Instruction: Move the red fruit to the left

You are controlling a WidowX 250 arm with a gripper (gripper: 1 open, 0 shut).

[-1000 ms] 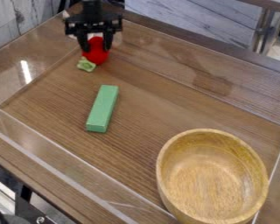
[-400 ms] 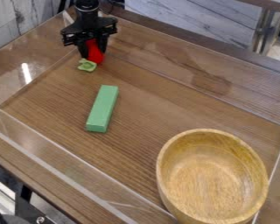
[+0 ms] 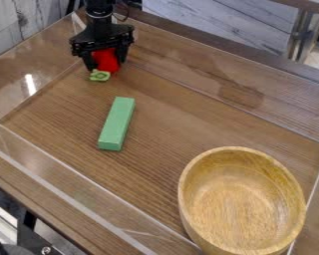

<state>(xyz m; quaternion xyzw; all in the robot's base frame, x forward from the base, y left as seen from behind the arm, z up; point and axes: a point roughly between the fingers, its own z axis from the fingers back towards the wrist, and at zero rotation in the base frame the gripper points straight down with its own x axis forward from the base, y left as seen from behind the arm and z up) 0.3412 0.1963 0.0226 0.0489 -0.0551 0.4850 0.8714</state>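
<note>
At the far left corner of my worktop [image 3: 189,110] I see the claw [image 3: 104,58] pointing down, its jaws spread wide astride the red fruit [image 3: 104,63], while the green block [image 3: 117,124] and wooden bowl [image 3: 242,204] sit nearer.

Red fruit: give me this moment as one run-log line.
fruit: on table, far left | tool: over it, pointing down, open | block: untouched | bowl: empty

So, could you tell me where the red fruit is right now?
The red fruit lies at the table's far left in the camera view, directly under the gripper, up-left of the green block.
</note>
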